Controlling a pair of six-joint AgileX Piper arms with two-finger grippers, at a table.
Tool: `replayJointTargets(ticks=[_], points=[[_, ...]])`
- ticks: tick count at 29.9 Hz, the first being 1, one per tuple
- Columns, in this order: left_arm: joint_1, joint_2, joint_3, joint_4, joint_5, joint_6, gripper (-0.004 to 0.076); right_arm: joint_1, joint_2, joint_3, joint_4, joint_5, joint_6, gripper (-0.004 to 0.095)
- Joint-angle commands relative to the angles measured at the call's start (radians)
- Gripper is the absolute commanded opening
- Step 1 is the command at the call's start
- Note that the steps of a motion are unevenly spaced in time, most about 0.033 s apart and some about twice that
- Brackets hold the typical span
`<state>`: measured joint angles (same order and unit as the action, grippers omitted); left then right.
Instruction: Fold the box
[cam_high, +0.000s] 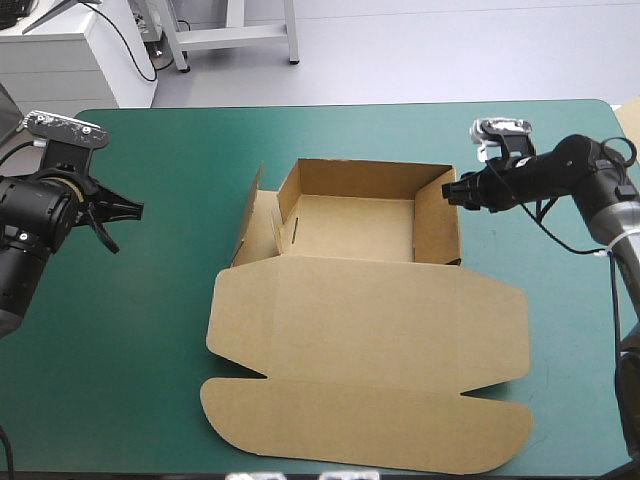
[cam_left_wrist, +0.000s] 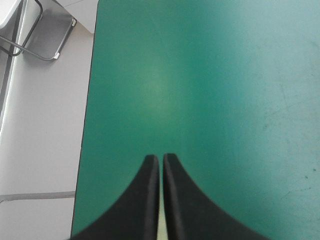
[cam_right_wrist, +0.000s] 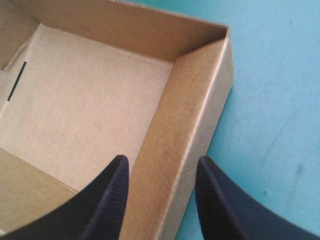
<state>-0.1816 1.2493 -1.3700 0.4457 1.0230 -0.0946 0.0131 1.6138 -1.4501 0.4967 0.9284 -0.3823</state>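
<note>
On the teal-green cover (cam_high: 140, 300) sits the box (cam_high: 360, 320), right gripper (cam_right_wrist: 161, 159) part open astride its wall, left gripper (cam_left_wrist: 161, 156) closed.

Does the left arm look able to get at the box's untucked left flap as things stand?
Probably yes: only bare teal-green cover lies between the left hand and the box's left flap. The hand is shut, so it would have to open.

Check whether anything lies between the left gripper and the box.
Nothing visible does. Only bare teal-green cover lies between the shut left gripper and the raised left flap of the box.
</note>
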Motion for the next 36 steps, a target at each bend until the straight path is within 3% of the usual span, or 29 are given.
replayJointTargets(ticks=[1,13,17,24,36], points=[[0.001,-0.02,-0.033,0.018,-0.025,0.0,0.0008,-0.003,-0.041,-0.129,-0.005,0.043,-0.013,0.0412],[0.001,-0.02,-0.033,0.017,-0.025,0.003,0.0008,-0.003,0.012,-0.2,-0.073,0.187,0.125,0.0412],[0.001,-0.02,-0.033,0.017,-0.023,0.005,0.0008,-0.003,0.085,-0.2,-0.026,0.218,0.136,0.0412],[0.001,-0.02,-0.033,0.011,-0.004,0.005,0.0008,-0.003,0.204,-0.2,0.004,0.241,0.14,0.033],[0.0,-0.012,-0.033,-0.025,-0.016,0.005,0.0008,0.032,0.301,-0.2,-0.006,0.241,0.162,0.0315]])
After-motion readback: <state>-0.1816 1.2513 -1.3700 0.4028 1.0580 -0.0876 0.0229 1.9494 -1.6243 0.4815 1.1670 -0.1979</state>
